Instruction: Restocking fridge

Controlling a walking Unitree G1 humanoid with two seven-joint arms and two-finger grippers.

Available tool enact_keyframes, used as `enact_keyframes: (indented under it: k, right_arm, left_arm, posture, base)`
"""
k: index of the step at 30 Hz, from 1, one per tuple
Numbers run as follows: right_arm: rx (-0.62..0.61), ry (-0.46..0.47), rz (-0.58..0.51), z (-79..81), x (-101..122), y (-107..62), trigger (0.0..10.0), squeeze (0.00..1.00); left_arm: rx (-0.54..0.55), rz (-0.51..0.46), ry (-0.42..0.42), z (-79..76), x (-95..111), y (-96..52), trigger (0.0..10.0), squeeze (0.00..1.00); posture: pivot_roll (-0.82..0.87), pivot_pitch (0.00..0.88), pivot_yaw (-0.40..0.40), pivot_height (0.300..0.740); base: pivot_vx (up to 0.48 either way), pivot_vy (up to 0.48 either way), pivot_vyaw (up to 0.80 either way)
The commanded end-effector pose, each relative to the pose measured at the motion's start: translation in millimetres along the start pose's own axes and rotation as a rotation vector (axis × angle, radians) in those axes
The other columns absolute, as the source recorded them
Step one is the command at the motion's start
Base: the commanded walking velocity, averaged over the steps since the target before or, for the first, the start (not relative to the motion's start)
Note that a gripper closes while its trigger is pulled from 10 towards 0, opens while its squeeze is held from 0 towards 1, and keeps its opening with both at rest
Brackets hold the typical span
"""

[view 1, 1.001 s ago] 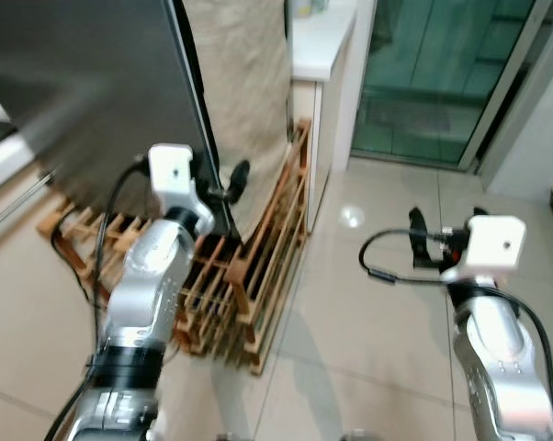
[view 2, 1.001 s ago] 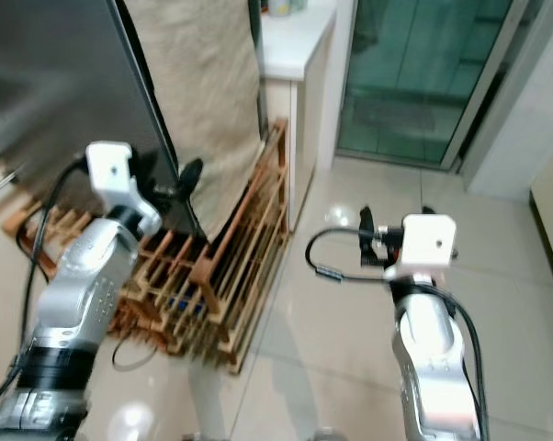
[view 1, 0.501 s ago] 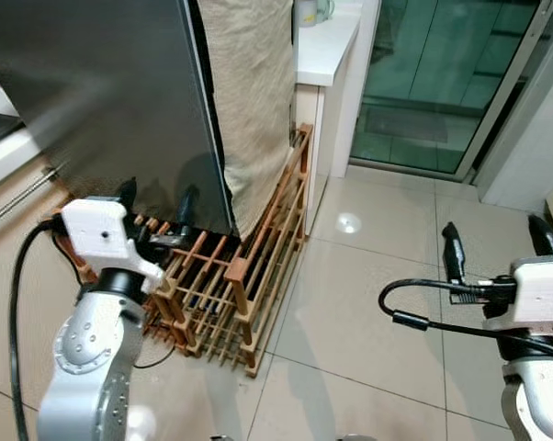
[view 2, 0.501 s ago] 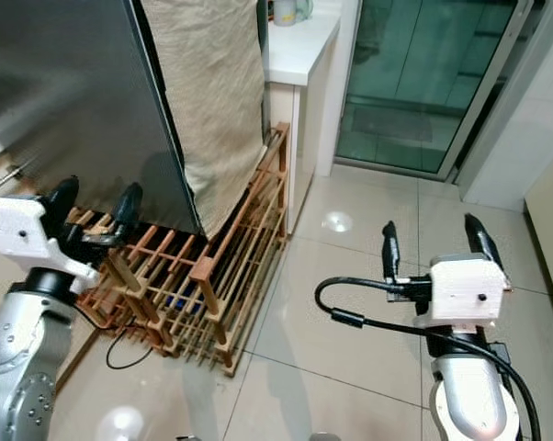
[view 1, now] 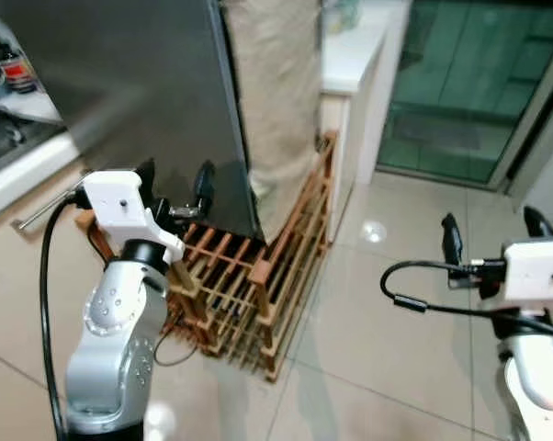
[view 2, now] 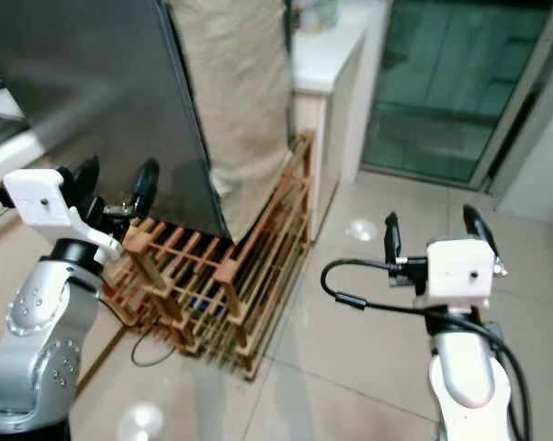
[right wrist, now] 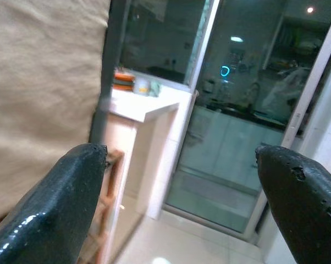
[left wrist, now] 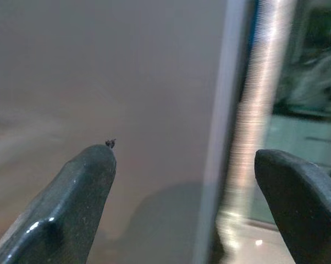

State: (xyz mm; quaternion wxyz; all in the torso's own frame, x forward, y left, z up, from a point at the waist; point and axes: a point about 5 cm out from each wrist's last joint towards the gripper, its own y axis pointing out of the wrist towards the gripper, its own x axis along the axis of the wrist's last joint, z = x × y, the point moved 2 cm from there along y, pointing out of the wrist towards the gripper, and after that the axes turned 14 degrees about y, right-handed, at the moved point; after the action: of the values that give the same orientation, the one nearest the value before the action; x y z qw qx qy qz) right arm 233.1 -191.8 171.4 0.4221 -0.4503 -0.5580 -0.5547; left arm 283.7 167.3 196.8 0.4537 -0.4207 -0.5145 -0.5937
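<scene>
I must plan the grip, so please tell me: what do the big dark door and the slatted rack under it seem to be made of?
The big dark grey door looks like brushed metal: smooth, dull sheen. The brown slatted rack looks like unpainted wood: reddish-brown bars.

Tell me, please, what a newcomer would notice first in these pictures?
Probably the big dark fridge door, with the open left hand raised close before it. Next, the wooden slatted rack on the floor beside it, and the open right hand held over bare tiles.
</scene>
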Motion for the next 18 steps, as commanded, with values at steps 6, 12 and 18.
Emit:
enact_keyframes:
  k: [6,12,18]
  right_arm:
    - [-0.005,-0.018,0.006,-3.9,-2.6,6.5,10.0,0.0]
    - [0.011,0.001,0.009,-0.5,-3.8,12.8,10.0,0.0]
    - [0.02,-0.002,0.019,4.2,-6.3,15.6,10.0,0.0]
  left_arm:
    - [-0.059,-0.028,0.064,-14.8,9.2,17.8,10.0,0.0]
    - [-0.078,0.007,0.012,-18.6,7.1,17.1,10.0,0.0]
    - [-0.106,0.034,-0.016,-30.4,4.3,13.4,10.0,0.0]
  posture:
    - [-0.19,0.0,0.081,0.74]
    - [-0.19,0.0,0.085,0.74]
    - [-0.19,0.0,0.086,0.74]
  base:
    - [0.212,0.0,0.0]
    - [0.0,0.0,0.0]
    - [0.0,0.0,-0.25]
